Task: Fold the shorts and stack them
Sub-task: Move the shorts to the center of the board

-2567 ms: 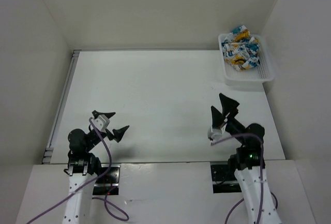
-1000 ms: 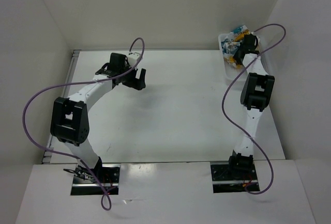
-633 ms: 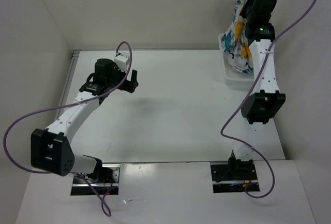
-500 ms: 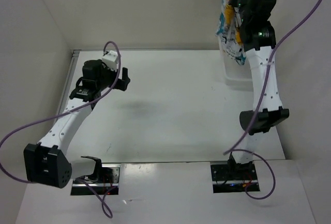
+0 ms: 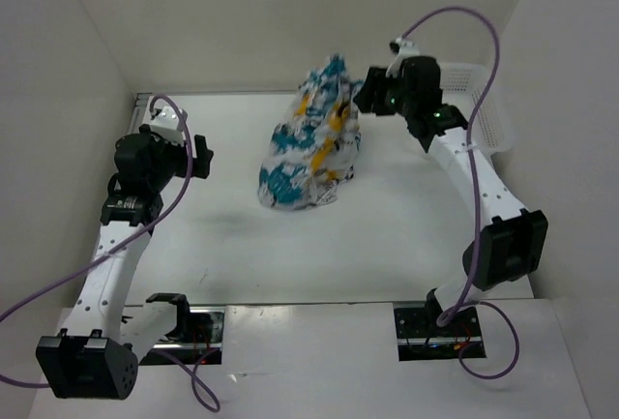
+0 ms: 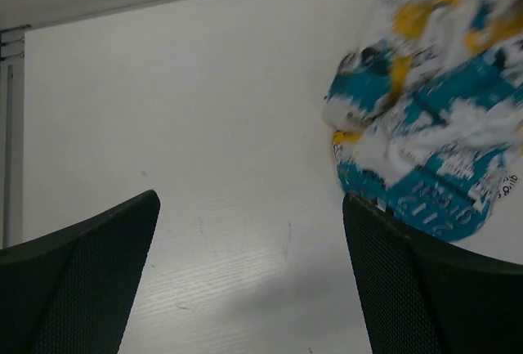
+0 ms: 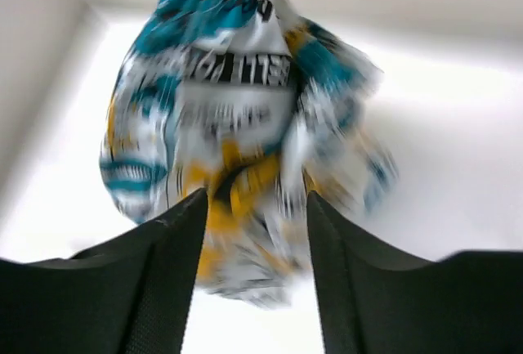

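Note:
The shorts (image 5: 308, 143) are a bunched bundle, white with teal, yellow and black print, sloping from near my right gripper down to the middle back of the table. My right gripper (image 5: 364, 90) is just right of their upper end. In the right wrist view the jaws (image 7: 257, 199) stand partly apart and the blurred shorts (image 7: 237, 109) fill the gap and spread beyond it. My left gripper (image 5: 203, 156) is open and empty at the left. In its own view (image 6: 249, 203) the shorts (image 6: 433, 100) lie beyond the right finger.
A white mesh basket (image 5: 488, 109) stands at the back right corner, behind my right arm; no fabric shows in it. White walls close in the table on the left, back and right. A metal rail (image 5: 138, 109) runs along the left edge.
My right arm has carried the shorts from high above the basket down and left to the middle back of the table. My left arm has drawn back toward the left edge.

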You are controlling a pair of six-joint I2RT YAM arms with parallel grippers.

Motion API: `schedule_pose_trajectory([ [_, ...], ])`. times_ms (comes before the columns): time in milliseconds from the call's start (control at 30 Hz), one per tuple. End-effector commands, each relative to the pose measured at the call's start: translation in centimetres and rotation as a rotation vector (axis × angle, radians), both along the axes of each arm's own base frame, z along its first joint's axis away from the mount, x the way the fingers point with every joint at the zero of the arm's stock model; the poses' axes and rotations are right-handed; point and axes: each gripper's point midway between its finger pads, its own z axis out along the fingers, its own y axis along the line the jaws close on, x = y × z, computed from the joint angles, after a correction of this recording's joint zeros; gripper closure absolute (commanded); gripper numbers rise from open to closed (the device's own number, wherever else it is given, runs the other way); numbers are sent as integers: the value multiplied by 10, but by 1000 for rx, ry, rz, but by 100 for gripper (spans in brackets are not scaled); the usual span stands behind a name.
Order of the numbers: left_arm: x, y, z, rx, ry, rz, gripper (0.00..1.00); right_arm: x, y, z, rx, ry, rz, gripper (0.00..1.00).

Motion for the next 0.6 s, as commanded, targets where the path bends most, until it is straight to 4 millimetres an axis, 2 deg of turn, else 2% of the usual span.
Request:
schedule_pose_trajectory([
  [0, -7, 0, -18, -4, 70, -9, 1, -14, -45, -72, -160, 98, -122, 41],
  [67, -11, -1, -40, -9, 165, -18, 1, -16, -54, -95, -207, 118, -131, 34],
  [100, -14, -1, -52, -11, 220, -17, 1, -19, -54, -90, -222, 96, -114, 29],
  [133, -16, -5, -62, -11, 260, -28, 1, -20, -51, -92, -217, 98, -96, 27],
  [167, -18, -12, -78, -9, 320, -49, 1, -21, -48, -92, -210, 98, -78, 27],
  [233, -25, -21, -96, 2, 400, -74, 1, -18, -37, -84, -181, 65, -26, 25],
  [267, -27, -31, -109, 27, 444, -93, 1, -15, -25, -80, -179, 51, -4, 25],
  [300, -27, -36, -115, 37, 462, -104, 1, -10, -19, -87, -181, 58, 8, 24],
  [333, -28, -42, -120, 43, 480, -122, 1, -2, -13, -80, -178, 34, 6, 23],
  [400, -20, -56, -133, 62, 503, -155, 1, 10, -3, -85, -175, 41, 10, 23],
  [433, -13, -61, -141, 66, 521, -165, 1, 24, 3, -94, -146, 75, 0, 23],
  [500, 3, -71, -139, 54, 487, -193, 1, 43, 10, -103, -102, 102, -16, 23],
  [533, 6, -73, -151, 51, 515, -202, 1, 61, 15, -117, -80, 139, -39, 23],
  [567, 16, -75, -150, 49, 494, -203, 1, 69, 21, -126, -72, 157, -51, 21],
])
